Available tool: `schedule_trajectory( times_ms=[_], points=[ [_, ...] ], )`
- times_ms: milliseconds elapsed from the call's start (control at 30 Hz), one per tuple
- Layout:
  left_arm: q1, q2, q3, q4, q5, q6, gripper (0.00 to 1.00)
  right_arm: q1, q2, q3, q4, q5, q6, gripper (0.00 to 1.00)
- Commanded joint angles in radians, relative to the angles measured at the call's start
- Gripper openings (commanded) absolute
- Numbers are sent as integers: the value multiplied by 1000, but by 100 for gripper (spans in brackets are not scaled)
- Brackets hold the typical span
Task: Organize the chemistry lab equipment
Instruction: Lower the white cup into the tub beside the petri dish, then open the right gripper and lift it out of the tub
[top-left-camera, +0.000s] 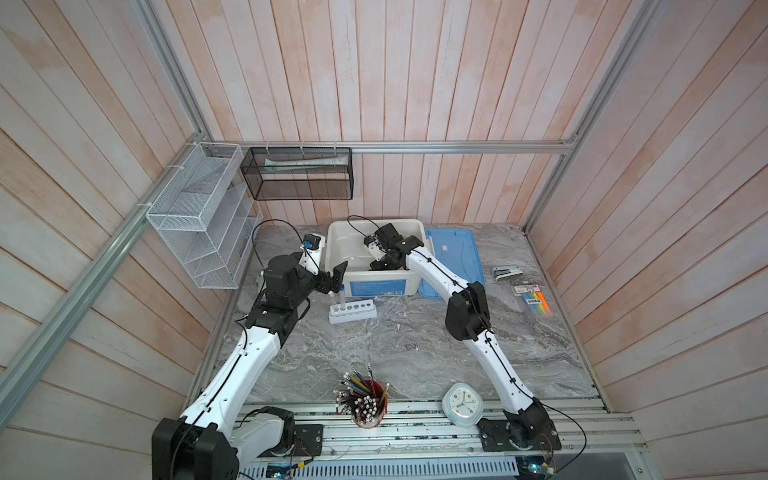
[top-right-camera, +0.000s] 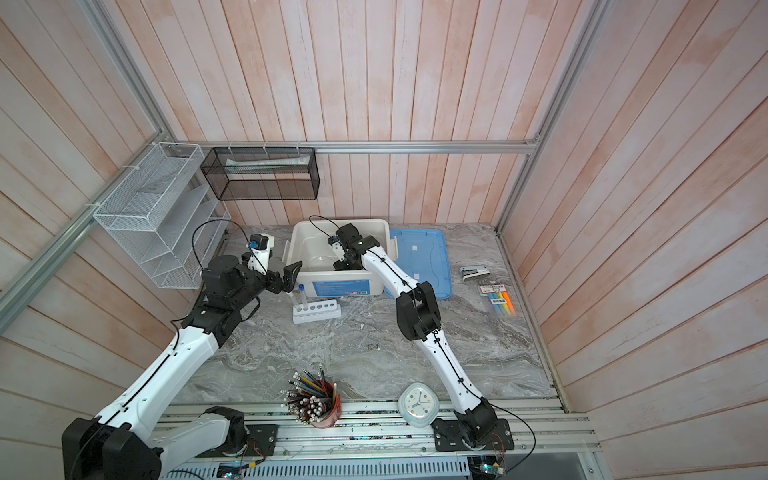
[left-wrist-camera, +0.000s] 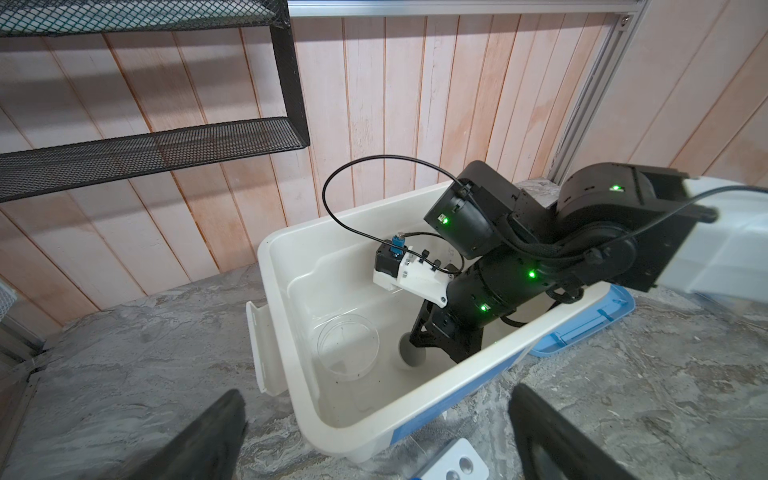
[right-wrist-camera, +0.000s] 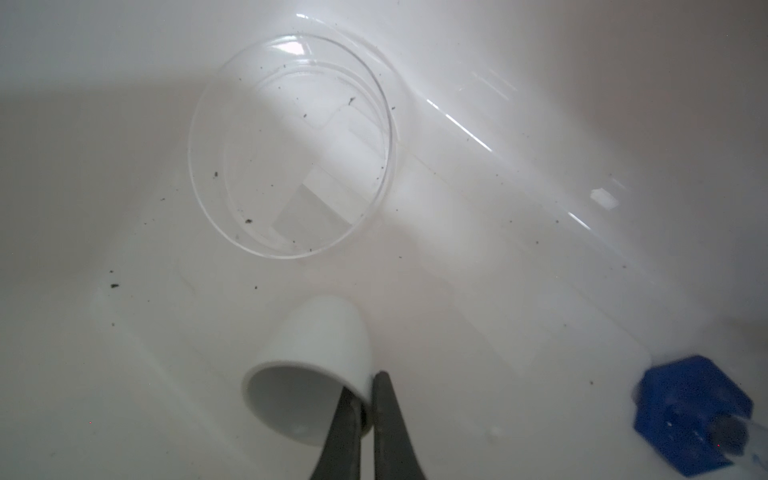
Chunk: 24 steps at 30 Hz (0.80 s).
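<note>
Tiny cup (right-wrist-camera: 316, 365): white, tilted, inside the white bin (top-left-camera: 361, 223); its rim is pinched between two dark fingers. Whether it touches the bin floor cannot be told.
Right end effector (right-wrist-camera: 365, 388): clenched on the cup's wall, one finger inside the mouth and one outside; reaches down into the bin from the right.
Flat round dish (right-wrist-camera: 291, 145): clear, lies flat on the bin floor near the cup, apart from it; dark specks lie in and around it.
Measuring cylinder (right-wrist-camera: 690, 411): only its hexagonal blue base and a little clear body show at the edge of the right wrist view, inside the bin.
Six-hole rack (top-left-camera: 353, 311): white, on the bench (top-left-camera: 395, 345) just in front of the bin.
Blue-capped tube (top-right-camera: 302, 296): stands upright at the rack's left end.
Left end effector (left-wrist-camera: 376, 432): released, jaws spread wide and holding nothing; hovers by the bin's front left corner, above the rack's left end.
Blue lid (top-left-camera: 453, 257): flat on the bench, just right of the bin.
Stapler (top-left-camera: 507, 272) and marker pack (top-left-camera: 534, 297): near the bench's right edge.
</note>
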Motion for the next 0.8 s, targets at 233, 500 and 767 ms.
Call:
schedule_trajectory(
  times_ms=[233,500,767],
  points=[
    [4,0,18,1,27,6,100,12,27,-10,11,1,7,7],
    [4,-8,17,-1,30,6,100,17,23,-13,16,1,10,9],
    [5,-13,19,1,33,4,100,17,-2,-11,17,10,13,24]
  ],
)
